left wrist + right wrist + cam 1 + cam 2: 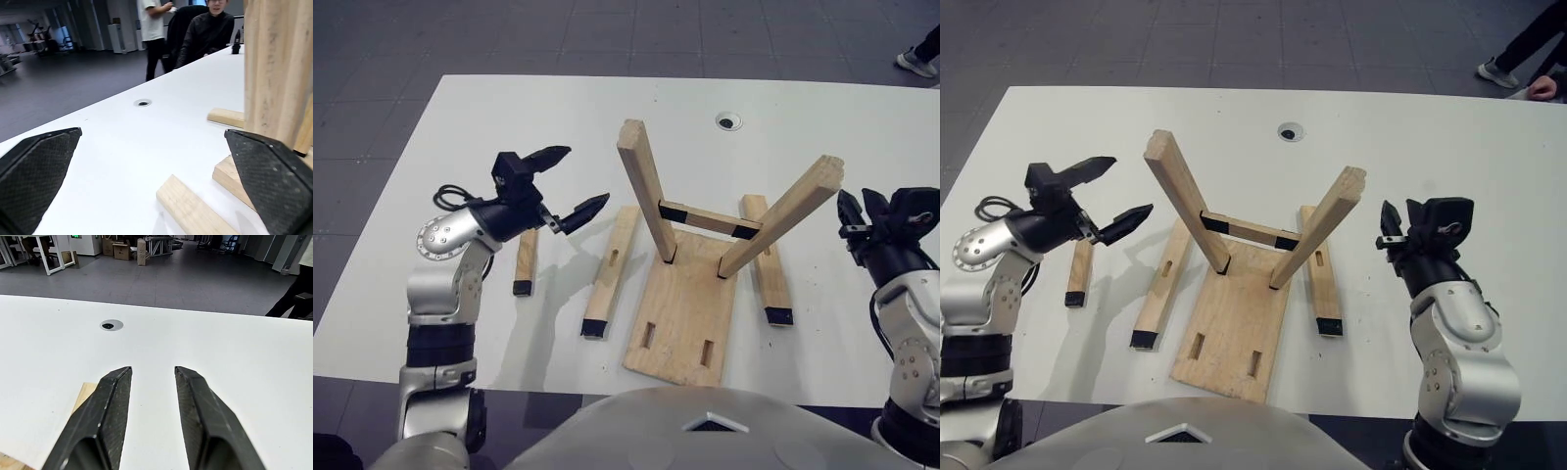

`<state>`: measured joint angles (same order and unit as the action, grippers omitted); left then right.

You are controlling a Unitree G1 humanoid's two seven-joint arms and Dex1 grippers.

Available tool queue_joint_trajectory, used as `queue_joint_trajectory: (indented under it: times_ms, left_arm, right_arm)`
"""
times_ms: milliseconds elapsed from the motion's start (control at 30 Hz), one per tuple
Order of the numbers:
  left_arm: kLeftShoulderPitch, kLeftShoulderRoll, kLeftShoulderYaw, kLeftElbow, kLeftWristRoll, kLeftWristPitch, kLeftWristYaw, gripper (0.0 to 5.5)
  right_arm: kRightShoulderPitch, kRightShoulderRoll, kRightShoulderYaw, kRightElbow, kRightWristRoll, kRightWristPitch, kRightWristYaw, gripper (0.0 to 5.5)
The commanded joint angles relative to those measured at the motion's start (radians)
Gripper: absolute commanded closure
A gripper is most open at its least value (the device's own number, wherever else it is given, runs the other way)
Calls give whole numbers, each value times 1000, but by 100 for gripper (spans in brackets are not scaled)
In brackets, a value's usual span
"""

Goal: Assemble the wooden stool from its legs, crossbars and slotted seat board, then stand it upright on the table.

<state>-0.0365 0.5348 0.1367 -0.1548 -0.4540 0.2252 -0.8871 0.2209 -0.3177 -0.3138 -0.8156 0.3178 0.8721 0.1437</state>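
The slotted seat board [677, 311] lies flat on the white table [489, 127]. Two wooden legs stand in its far slots, splayed apart: one [644, 186] on the left, one [783, 213] on the right. A black-tipped crossbar [710, 219] joins them. Two near slots in the board are empty. A loose leg [611, 269] lies left of the board and another [767, 262] lies right of it. A short crossbar [526, 261] lies farther left. My left gripper [585, 174] hovers open above the short crossbar and the left loose leg. My right gripper [1398, 221] is narrowly open, right of the right leg, holding nothing.
A round cable hole [728, 121] sits in the table behind the stool parts. A black cable [448, 196] loops beside my left arm. The table's near edge runs just in front of the seat board. Bare tabletop lies at the back and far right.
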Motion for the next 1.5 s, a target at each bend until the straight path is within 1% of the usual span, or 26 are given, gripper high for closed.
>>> queue_joint_trajectory:
  times_ms: [33,133,200,333,433,500,600,867,1067,1167,1367,1500]
  left_arm:
    - [145,43,31,-137,-35,49,-10,1]
    - [211,126,81,-128,-145,109,-157,1]
    - [223,167,128,-72,-176,130,-199,1]
    - [242,203,165,16,-163,175,-179,1]
    - [251,204,177,42,-126,171,-136,1]
    - [255,197,189,43,-120,171,-112,1]
    - [250,182,197,42,-119,170,-92,1]
    - [294,191,229,-13,-143,190,-93,1]
    - [329,183,220,-45,-122,191,-84,1]
    - [349,182,197,-53,-87,173,-75,1]
    - [368,176,167,-30,-39,163,-54,1]
    - [357,163,163,-8,3,176,13,1]
  right_arm:
    - [68,-9,93,-35,-29,31,-9,391]
    - [139,-76,146,-62,-45,54,31,391]
    - [181,-144,164,-82,-48,69,80,391]
    - [234,-270,196,-109,-45,74,176,391]
    - [261,-385,257,-145,-39,63,268,391]
    - [254,-426,281,-155,-36,56,307,391]
    - [187,-436,301,-138,-39,57,319,391]
    - [30,-420,438,-84,-72,73,296,391]
    - [-16,-381,510,-71,-83,87,265,391]
    - [-42,-359,549,-50,-95,89,250,391]
    - [-54,-339,561,-34,-101,88,233,391]
    - [-31,-350,524,-65,-93,94,237,391]
